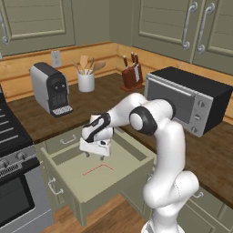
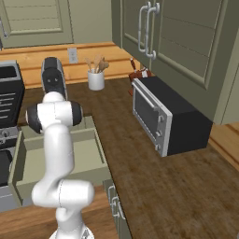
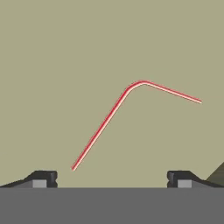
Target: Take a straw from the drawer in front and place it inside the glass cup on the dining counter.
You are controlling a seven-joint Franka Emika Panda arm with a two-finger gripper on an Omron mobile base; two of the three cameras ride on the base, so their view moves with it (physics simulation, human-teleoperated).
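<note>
**Drawer open, straw not yet picked up**

Early in the task, judging by the layout. Drawer (image 1: 86,179) pulled out from under the table (image 1: 214,150), done. Straw (image 1: 98,169) lying flat on the drawer floor, roughly mid-floor, a little toward the front edge, well clear of the side walls. Pincer (image 1: 94,155) poised just above the straw, pointing down, tips apart and clamped on nothing; in the hand view the two dark fingertips (image 3: 43,178) set wide, the straw (image 3: 122,114) lying between and beyond them, untouched. Left to do: lowering, closing on the straw, lifting it out, carrying it to the cup and dropping it in.

Straw: very thin, red with a pale streak along its length, smooth, one long straight run, a rounded bend, then a shorter straight leg. Probably light and apt to slip or roll under a clumsy pinch.

Drawer: wide, shallow box, flat matt greenish-beige inside, plain thin walls, square corners.

Table: dark brown wood with visible grain, wrapping round the corner. On it toward the back edge: a grey-and-black coffee machine (image 1: 51,88), a white cylindrical crock (image 1: 86,82) with wooden spoons, a knife block (image 1: 132,75); along the right side a boxy black toaster oven (image 1: 191,101) with a silvery front. Sage-green panelled cupboard doors (image 1: 166,22) above, with curved metal handles.
</note>
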